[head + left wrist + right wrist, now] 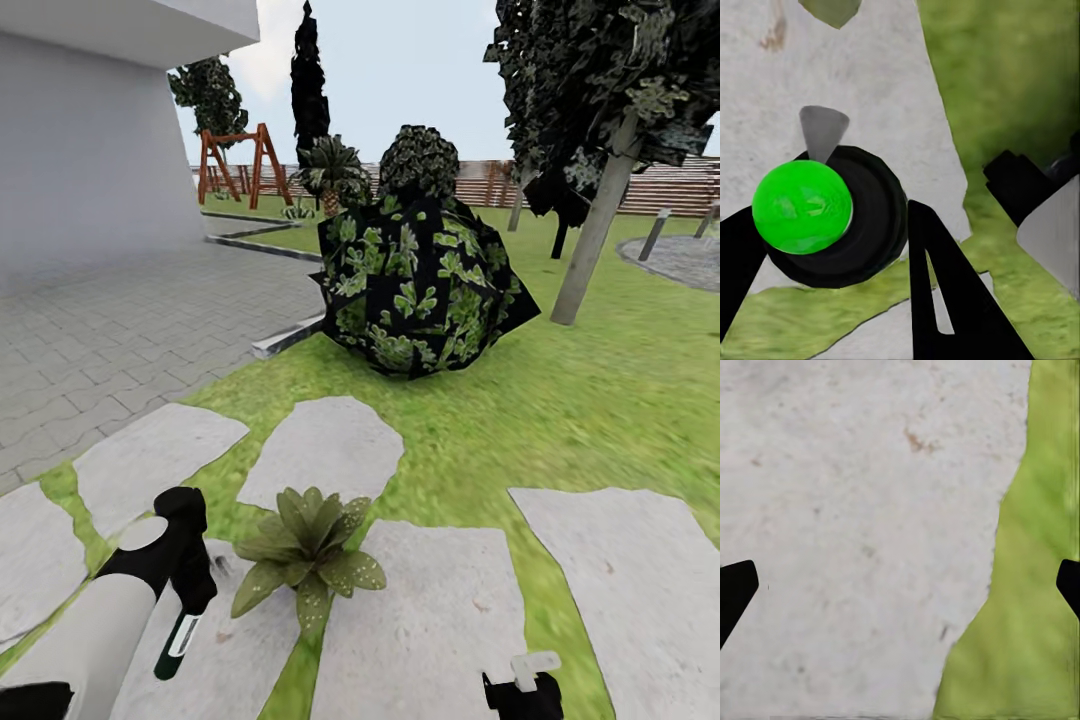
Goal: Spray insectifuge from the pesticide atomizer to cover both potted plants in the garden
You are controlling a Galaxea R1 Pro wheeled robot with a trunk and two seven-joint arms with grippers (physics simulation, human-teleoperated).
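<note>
Your left gripper (185, 590) was clamped on the atomizer (180, 630), bottle hanging down, just left of the potted plant (308, 560). Your right gripper (522, 690), spread empty, sat farther off.

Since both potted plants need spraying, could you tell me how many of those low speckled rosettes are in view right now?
1. The potted plant sits on the stepping stones just ahead, beside the left gripper. The second may be hidden behind the large bush or outside the view.

Place: a home garden (600, 400)
Ground: green lawn, grey stepping stones (325, 450), paved yard (120, 320)
Surroundings: house wall (80, 150), trees, slatted wooden fence (670, 190), swing frame (240, 160)
</note>
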